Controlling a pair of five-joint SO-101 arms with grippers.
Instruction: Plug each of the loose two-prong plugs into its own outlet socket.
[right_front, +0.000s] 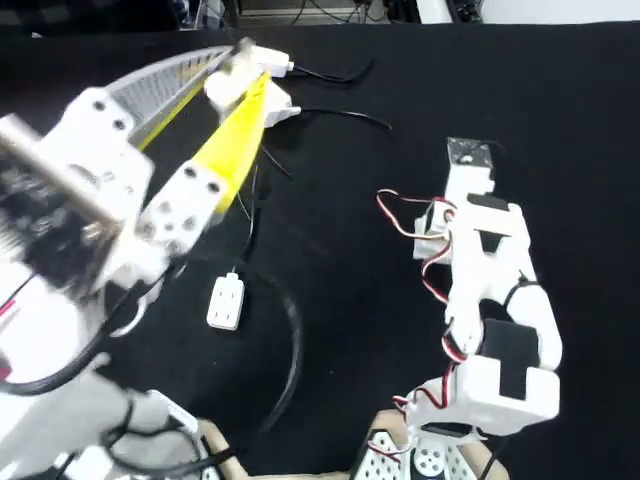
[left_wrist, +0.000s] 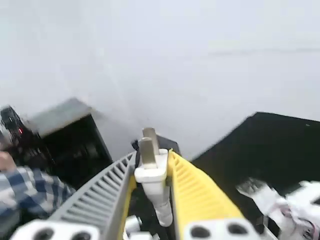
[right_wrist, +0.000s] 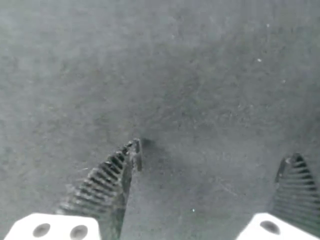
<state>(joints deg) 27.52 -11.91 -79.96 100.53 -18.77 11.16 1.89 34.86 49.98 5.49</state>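
Over the far left of the black cloth bench (right_front: 560, 90), the left arm stretches out raised, its yellow-and-grey tool (left_wrist: 151, 156) pinching a white two-prong plug (left_wrist: 150, 174) with the prongs pointing away from the wrist. The right arm sits folded, its black-toothed tool (right_wrist: 215, 152) spread just above the cloth. From above, a white rectangular outlet strip (right_front: 225, 302) lies near the left arm.
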